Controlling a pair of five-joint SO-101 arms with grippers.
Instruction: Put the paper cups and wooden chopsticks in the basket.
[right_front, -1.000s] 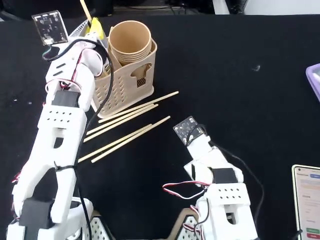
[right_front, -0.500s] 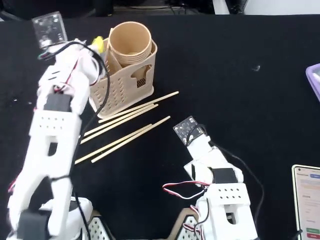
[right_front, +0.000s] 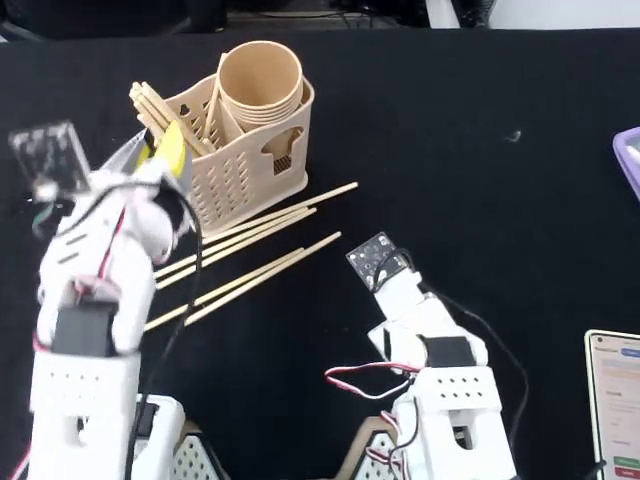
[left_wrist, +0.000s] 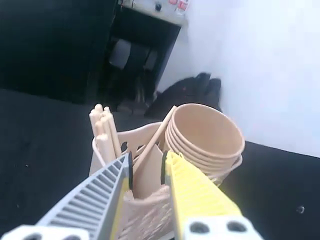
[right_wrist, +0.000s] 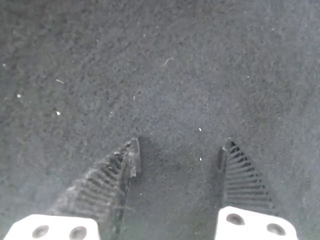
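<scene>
The left claw (right_front: 155, 150) hangs just beside the basket's near-left corner with its jaws a little apart and nothing between them. By my reading, the step in hand is putting the sticks in the basket. The standing chopsticks (right_front: 160, 105) lean out of the left compartment of the basket (right_front: 250, 165), and the paper cups (right_front: 260, 80) sit stacked in the compartment to the right of them. About 5 loose chopsticks (right_front: 250, 245) lie fanned on the desk (right_front: 480, 200) just in front of the basket, between the 2 arms. To do this well, I would pick a stick at the outer edge of the fan, where it lies apart from its neighbours. Set the jaws across it near its middle so it lifts level. Carry it above the rim before tipping it in with the standing sticks, not in with the cups. Keep the wrist off the basket wall, since a nudge could slide the basket. The right claw (right_wrist: 180, 145) rests spread wide and empty over bare desk, near the right-hand stick tips.
</scene>
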